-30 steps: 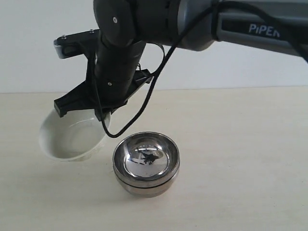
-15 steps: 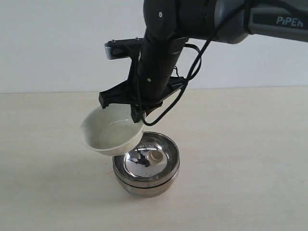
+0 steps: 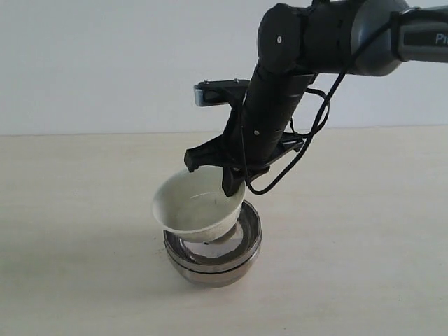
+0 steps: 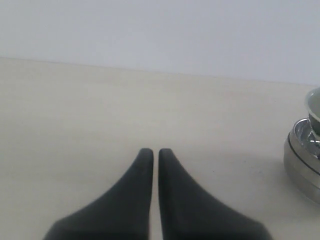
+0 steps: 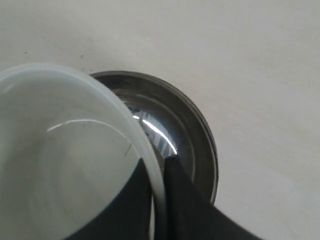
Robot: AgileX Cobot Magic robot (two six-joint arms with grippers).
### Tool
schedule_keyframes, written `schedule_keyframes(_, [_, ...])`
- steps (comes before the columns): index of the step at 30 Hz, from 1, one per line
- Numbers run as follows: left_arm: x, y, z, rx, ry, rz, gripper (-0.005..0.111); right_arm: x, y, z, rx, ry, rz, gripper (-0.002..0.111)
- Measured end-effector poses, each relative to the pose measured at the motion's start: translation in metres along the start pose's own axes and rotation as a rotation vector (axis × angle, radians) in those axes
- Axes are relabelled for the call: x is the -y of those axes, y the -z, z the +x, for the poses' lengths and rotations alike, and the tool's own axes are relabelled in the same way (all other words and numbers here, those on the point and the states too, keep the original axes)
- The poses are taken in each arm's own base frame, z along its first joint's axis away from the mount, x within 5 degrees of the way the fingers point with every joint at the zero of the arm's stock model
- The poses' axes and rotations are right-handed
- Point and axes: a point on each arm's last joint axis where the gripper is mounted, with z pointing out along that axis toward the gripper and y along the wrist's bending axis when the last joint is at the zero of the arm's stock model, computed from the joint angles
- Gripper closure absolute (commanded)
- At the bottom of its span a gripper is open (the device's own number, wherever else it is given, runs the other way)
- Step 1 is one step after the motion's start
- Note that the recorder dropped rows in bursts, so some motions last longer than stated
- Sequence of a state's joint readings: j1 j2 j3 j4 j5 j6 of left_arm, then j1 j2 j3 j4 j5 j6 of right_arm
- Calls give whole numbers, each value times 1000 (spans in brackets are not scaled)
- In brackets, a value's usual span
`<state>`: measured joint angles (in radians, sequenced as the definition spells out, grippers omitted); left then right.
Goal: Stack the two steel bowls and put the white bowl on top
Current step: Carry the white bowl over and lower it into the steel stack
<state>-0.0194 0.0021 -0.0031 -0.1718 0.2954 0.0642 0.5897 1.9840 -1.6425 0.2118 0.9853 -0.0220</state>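
Note:
The two steel bowls (image 3: 213,260) stand nested, one inside the other, on the pale table, seen from above in the right wrist view (image 5: 192,130) and at the frame's edge in the left wrist view (image 4: 302,159). The white bowl (image 3: 192,204) hangs tilted just over them, overlapping their left half. My right gripper (image 3: 234,186) is shut on its rim, one finger inside and one outside (image 5: 159,167). My left gripper (image 4: 151,152) is shut on nothing, held up over bare table, well apart from the stack.
A pale wall (image 3: 105,63) backs the beige table (image 3: 364,231). The right arm's black cable (image 3: 294,157) loops beside the wrist. Nothing else lies on the table.
The right gripper has carried the white bowl rightwards from left of the stack to partly over the steel bowls, and a little lower.

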Motion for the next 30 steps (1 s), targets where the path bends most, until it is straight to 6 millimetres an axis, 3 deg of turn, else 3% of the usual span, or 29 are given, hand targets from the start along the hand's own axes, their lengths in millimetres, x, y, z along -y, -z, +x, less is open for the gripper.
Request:
schedule_keyframes(11, [0,0,0,0,0,0,103,4,-17,12,-25,2,4,108])
schedule_keyframes(30, [0,0,0,0,0,0,103,5,-18,11,-5,6,6,108])
